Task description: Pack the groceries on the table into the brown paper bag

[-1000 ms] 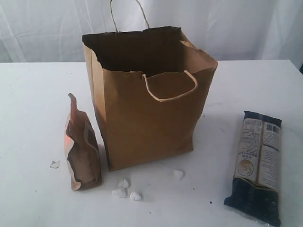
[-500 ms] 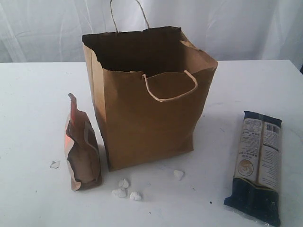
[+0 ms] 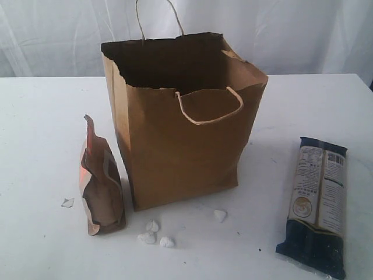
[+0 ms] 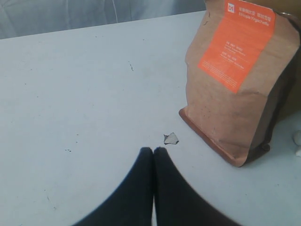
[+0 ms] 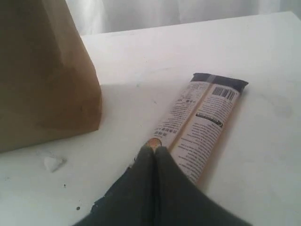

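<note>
Now hovering with left gripper pinched closed, gripping nothing, facing brown pouch standing nearby; hanging right gripper, likewise closed and empty, over noodle packet, beside brown paper bag.

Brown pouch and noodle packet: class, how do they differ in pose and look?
The brown pouch stands upright; the noodle packet lies flat. The brown pouch is brown and orange; the noodle packet is dark with a pale label. Both sit on the table, outside the paper bag.

The brown pouch carried an orange label with white print too small to read. The noodle packet bore a barcode and illegible fine print.
</note>
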Tool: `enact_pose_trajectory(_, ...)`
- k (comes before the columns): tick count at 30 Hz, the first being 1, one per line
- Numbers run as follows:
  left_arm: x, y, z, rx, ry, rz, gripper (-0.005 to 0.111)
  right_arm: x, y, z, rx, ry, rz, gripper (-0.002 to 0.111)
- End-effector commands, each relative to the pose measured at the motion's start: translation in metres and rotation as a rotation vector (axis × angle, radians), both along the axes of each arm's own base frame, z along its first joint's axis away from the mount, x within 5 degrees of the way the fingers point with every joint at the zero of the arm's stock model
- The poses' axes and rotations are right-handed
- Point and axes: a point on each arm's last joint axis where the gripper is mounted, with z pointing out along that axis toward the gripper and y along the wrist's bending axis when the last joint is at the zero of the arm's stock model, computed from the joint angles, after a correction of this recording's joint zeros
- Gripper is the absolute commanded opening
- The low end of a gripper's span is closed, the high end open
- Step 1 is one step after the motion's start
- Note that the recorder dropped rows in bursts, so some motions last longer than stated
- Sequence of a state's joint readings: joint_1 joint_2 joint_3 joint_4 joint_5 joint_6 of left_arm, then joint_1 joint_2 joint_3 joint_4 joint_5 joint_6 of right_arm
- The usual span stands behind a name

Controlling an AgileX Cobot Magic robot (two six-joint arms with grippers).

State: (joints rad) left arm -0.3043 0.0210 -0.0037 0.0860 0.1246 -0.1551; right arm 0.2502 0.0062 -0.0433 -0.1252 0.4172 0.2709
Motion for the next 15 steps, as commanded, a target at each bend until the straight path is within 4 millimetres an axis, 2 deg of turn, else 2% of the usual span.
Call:
enact_pose_trajectory(1,-0.0004,0.0002,-0.0008,-0.006,-0.003,0.004,0.001,0.0005,-0.0002,-0.0093,-0.001,0.019,-0.007,0.000)
enact_pose_trajectory(15,-0.0004,0.0002,-0.0008,-0.006,-0.003,0.004,0.001,0.0022,0.0009,-0.0081,0.007,-0.031,0.002,0.000)
